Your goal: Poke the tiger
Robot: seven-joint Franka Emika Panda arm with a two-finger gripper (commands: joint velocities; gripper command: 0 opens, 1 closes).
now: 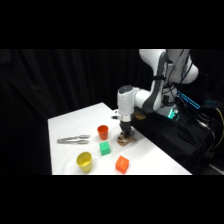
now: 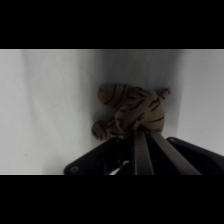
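The tiger (image 2: 131, 109), a small tan toy with dark brown stripes, lies on the white table (image 1: 75, 125) and fills the middle of the wrist view. In the side view the tiger (image 1: 127, 140) sits right of the orange-red cup, directly under my gripper (image 1: 126, 134). The gripper (image 2: 141, 133) comes straight down on it, fingers shut together with nothing between them. Their tips touch the toy's near edge and hide a little of it.
An orange-red cup (image 1: 103, 132) stands just left of the tiger. A green block (image 1: 104, 148), an orange block (image 1: 122, 164) and a yellow cup (image 1: 84, 161) sit nearer the front edge. Metal tongs (image 1: 73, 139) lie at the left.
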